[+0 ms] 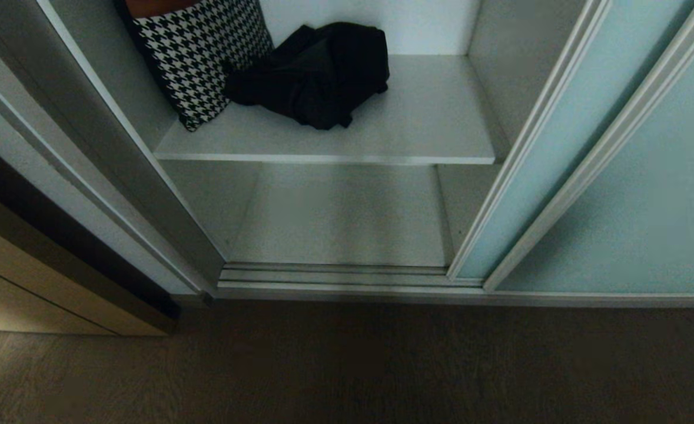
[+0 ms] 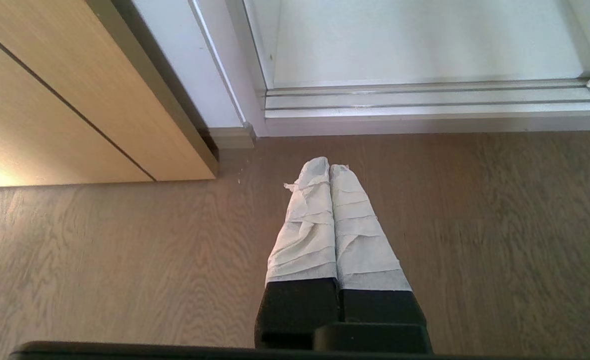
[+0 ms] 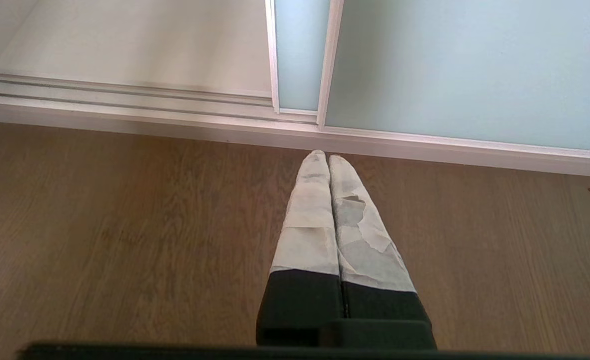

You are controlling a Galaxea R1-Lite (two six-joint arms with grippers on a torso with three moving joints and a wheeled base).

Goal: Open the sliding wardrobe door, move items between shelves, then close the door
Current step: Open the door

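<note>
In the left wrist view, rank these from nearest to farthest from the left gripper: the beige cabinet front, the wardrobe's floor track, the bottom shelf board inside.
From the left gripper, shut and pointing at the wood floor:
1. Floor track, straight ahead of the fingertips.
2. Beige cabinet front, off to one side; close to the track in rank, hard to separate.
3. Bottom shelf board, beyond the track, clearly farthest.

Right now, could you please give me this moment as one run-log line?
door: slid open | black garment: upper shelf, beside houndstooth cushion | left claw: shut, empty, over floor | right claw: same
</note>
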